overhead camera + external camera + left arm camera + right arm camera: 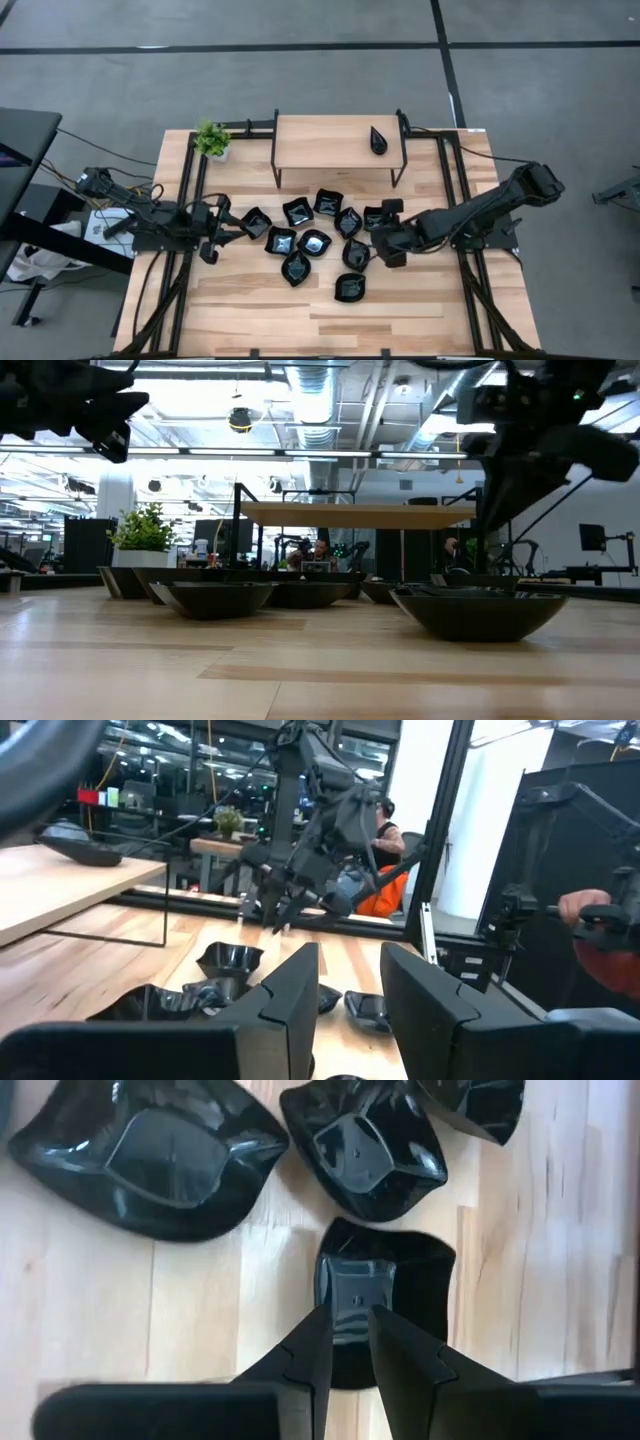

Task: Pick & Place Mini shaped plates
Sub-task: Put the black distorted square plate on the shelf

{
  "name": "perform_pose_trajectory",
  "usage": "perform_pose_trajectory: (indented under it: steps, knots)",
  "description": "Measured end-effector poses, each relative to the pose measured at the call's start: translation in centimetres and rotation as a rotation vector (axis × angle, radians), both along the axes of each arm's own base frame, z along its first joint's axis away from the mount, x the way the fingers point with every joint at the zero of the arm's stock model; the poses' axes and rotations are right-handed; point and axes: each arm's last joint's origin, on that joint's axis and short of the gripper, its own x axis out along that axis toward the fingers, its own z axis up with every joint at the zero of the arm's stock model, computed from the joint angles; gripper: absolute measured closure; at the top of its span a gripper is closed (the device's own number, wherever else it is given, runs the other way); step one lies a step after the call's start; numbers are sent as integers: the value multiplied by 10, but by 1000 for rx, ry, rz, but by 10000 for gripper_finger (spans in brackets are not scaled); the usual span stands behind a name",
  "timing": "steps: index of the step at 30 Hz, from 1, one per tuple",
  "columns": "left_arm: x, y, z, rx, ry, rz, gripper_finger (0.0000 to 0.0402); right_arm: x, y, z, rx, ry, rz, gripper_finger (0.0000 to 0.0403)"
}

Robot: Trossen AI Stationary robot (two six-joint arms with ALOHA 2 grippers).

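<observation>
- Bench (420, 310): a light wooden top with a black frame, carrying a small raised wooden shelf (335, 142) at the far side and a small green potted plant (211, 139) by the far-left corner.
- Mini shaped plates (312, 240): about ten glossy black dishes are lying in a loose cluster at mid-bench, several touching or just beside one another; a teardrop plate (379, 141) is sitting on the shelf.
- Right hand (383, 247): it is hovering over the right edge of the cluster. In the right wrist view its fingers (310, 1350) are standing narrowly apart, still well above a square plate (385, 1295); they are not clenched on it yet, and nothing is being carried.
- Left hand (212, 237): it is waiting at the cluster's left edge, fingers (290, 995) parted and empty, raised above the bench as the low view suggests.
- Step in hand, as judged: the right hand is lining up a rim pinch on the square plate.
- Risks, as judged:
  - the glossy, sloped rim is likely to slip out of a shallow pinch, so the plate may tip or drop when lifted;
  - a finger landing on the rim instead of astride it may push the plate along the wood;
  - two neighbouring plates are lying just beyond, so a shoved plate may knock into them.
</observation>
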Motion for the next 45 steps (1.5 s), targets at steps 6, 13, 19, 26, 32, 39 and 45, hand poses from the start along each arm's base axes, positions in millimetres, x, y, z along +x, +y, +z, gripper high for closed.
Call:
perform_pose_trajectory:
  steps: [6, 13, 19, 26, 32, 39, 45]
  knots:
    - [2, -1, -3, 14, 27, 0, 289, -23, -7, 0, 67, -97, -1, 337]
    - [2, -1, -4, 13, 35, 0, 289, -31, -9, -5, 145, -183, -28, 337]
    - [2, -1, -4, 17, 34, 0, 289, -20, -5, -18, 168, -161, -38, 337]
    - [2, -1, -3, 14, 28, -1, 289, -13, -1, -23, 199, -115, -74, 318]
    - [2, -1, -3, 13, 26, -1, 289, -7, -5, -29, 157, -78, -61, 287]
    - [2, -1, -3, 11, 22, -1, 289, 1, -10, -49, 115, 11, -76, 268]
    - [2, -1, -2, 10, 20, -1, 289, 3, -12, -56, 104, 41, -86, 267]
